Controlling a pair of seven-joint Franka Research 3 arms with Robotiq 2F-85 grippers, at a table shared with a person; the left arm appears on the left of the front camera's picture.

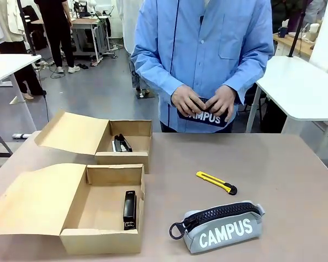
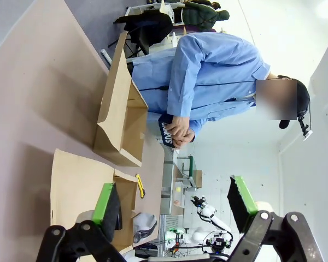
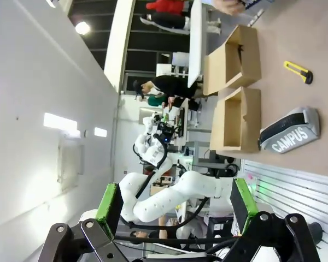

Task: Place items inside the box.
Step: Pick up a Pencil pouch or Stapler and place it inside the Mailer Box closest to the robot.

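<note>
Near box (image 1: 101, 218) held one stapler (image 1: 130, 210); far box (image 1: 132, 143), behind the near box, held apparently a second stapler (image 1: 121, 143); grey pouch (image 1: 221, 226) and utility knife (image 1: 216, 183) lay unpacked on the bench (image 1: 284, 164) right of the near box; person's hands (image 1: 187, 101) held navy pouch (image 1: 208, 117) beyond it; left gripper (image 2: 174, 199) and right gripper (image 3: 175, 199) stood wide, empty.

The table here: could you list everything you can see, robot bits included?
Table: one, tan, between robot and person.
Cardboard boxes: two, brown, open, table's left side, one behind the other.
Staplers: two, black, one in each box.
Utility knife: one, yellow-black, mid-table.
Grey pouch: one, printed CAMPUS, near edge.
Navy pouch: one, printed CAMPUS, held at the far side.
Person's hands: two, blue sleeves, holding the navy pouch.
Left gripper: one, black with green pads, open.
Right gripper: one, same colours, open.
</note>
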